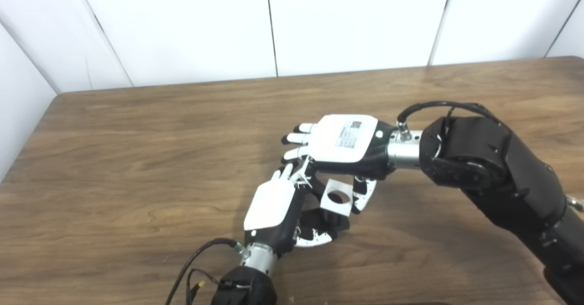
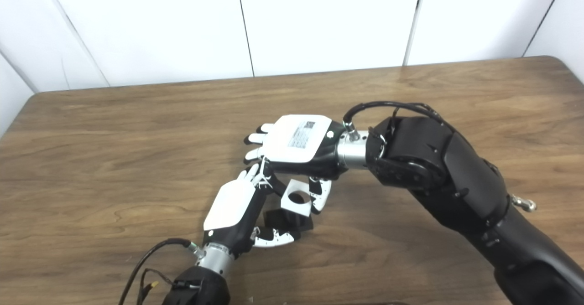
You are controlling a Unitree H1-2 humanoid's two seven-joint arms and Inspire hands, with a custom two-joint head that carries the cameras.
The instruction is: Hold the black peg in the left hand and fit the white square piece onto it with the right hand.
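Left eye view, frame centre: left hand [image 1: 273, 204] is clamping black peg [image 1: 331, 223]; right hand [image 1: 342, 141] is pinching white square piece [image 1: 336, 197] above it, needing its hole lined up squarely.

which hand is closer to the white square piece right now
Right. The right hand holds the white square piece from above. The left hand sits just beside and below it, gripping the black peg.

Wood-grain table [image 1: 137, 159] (faint sheen); matt white square piece [image 1: 336, 198]; glossy plastic-looking shell on right robot hand [image 1: 342, 141]
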